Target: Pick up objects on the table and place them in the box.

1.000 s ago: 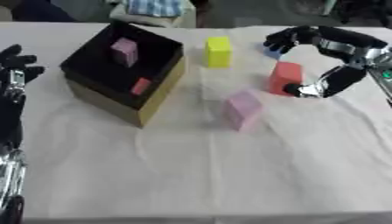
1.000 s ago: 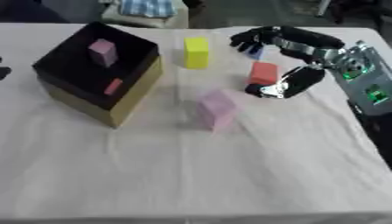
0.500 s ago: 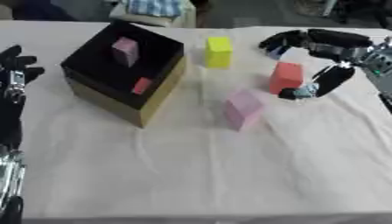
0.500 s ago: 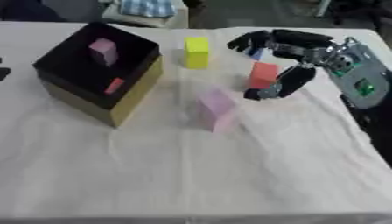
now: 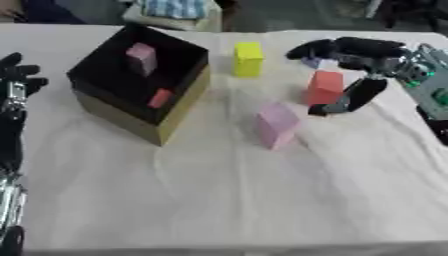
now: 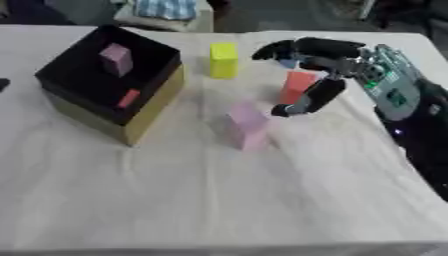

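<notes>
Relative to the earlier frames, the right hand (image 6: 319, 60) sits slightly lower and nearer the red block (image 5: 325, 87), its thumb reaching further across the block's near side; the blocks and the box keep their places on the desk (image 5: 227, 200). The hand is spread in a wide arc around the red block: the fingers (image 5: 324, 47) extend leftward above and behind it, the thumb (image 5: 357, 96) reaches down in front of it, and the block stands upright on the white cloth between them. Whether any part of the hand touches the block cannot be told; nothing is gripped or lifted.

The black-lined box (image 5: 179, 100), with tan outer walls, stands at the left of the desk. Inside it lie a pink block (image 5: 140, 57) toward the far wall and a small red piece (image 5: 160, 98) toward the near wall. A yellow block (image 5: 248, 59) stands upright just right of the box's far corner, left of the right hand's fingertips. A larger pink block (image 5: 276, 125) stands on the cloth between the box and the red block, nearer the viewer than both. A small bluish item (image 5: 311, 62) shows under the fingers.

The left hand (image 5: 16, 80) rests at the left edge, fingers relaxed and pointing right, holding nothing.
</notes>
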You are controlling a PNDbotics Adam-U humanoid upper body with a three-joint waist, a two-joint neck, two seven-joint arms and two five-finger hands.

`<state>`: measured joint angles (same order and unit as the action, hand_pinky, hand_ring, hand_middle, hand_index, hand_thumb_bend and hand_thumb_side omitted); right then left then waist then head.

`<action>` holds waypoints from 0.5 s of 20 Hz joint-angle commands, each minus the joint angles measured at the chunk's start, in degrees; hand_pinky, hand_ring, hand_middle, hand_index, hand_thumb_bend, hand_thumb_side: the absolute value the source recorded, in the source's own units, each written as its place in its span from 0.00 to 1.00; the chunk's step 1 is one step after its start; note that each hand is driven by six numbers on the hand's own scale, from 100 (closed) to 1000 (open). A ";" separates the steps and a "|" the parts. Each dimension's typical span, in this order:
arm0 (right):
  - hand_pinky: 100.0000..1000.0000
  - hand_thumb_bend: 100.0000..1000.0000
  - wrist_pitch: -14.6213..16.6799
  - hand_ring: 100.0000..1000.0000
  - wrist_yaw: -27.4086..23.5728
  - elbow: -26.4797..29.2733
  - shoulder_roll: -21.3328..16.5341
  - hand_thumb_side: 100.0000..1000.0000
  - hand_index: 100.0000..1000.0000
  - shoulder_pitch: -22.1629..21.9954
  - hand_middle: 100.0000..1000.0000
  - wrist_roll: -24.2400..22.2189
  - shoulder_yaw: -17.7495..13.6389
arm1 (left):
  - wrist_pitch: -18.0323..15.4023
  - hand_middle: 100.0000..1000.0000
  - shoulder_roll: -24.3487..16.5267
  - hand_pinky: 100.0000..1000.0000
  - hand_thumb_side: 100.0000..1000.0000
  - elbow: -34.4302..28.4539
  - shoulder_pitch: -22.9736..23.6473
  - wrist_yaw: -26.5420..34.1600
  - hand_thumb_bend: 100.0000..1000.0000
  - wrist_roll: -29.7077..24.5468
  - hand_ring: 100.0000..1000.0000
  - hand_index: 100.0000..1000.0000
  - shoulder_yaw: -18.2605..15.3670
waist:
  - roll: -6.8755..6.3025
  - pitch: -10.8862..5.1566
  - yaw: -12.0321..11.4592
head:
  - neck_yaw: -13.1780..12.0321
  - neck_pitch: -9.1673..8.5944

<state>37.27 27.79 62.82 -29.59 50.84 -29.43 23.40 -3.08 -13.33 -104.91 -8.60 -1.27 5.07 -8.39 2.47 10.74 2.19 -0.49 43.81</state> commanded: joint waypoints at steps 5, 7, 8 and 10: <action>0.87 0.36 14.69 0.93 3.02 -1.62 1.44 0.45 1.00 1.09 0.93 -14.24 1.19 | -0.13 0.66 -1.19 0.83 0.65 -0.82 -0.33 -0.16 0.00 -0.28 0.67 0.86 0.05 | 0.96 -0.90 -0.19 | 0.34 0.30; 0.87 0.35 14.70 0.93 3.13 -1.94 1.78 0.46 1.00 0.84 0.93 -14.64 1.54 | -0.12 0.66 -1.21 0.83 0.65 -0.84 -0.33 -0.16 0.00 -0.30 0.67 0.86 0.05 | 1.00 -0.86 -0.31 | 0.34 0.30; 0.87 0.37 14.70 0.93 3.17 -2.08 1.90 0.45 1.00 0.71 0.93 -14.88 1.69 | -0.12 0.66 -1.22 0.83 0.65 -0.86 -0.33 -0.16 0.00 -0.29 0.67 0.86 0.02 | 1.02 -0.84 -0.37 | 0.36 0.30; 0.87 0.34 14.70 0.93 3.20 -2.27 2.06 0.46 1.00 0.44 0.93 -15.40 1.99 | -0.10 0.66 -1.22 0.83 0.65 -0.86 -0.29 -0.15 0.00 -0.28 0.67 0.86 0.01 | 1.09 -0.81 -0.45 | 0.38 0.30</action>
<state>37.06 30.72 60.41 -26.86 50.37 -29.64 25.57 -3.08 -13.37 -104.91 -8.58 -1.27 5.02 -8.38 2.94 10.74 1.73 -0.25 43.81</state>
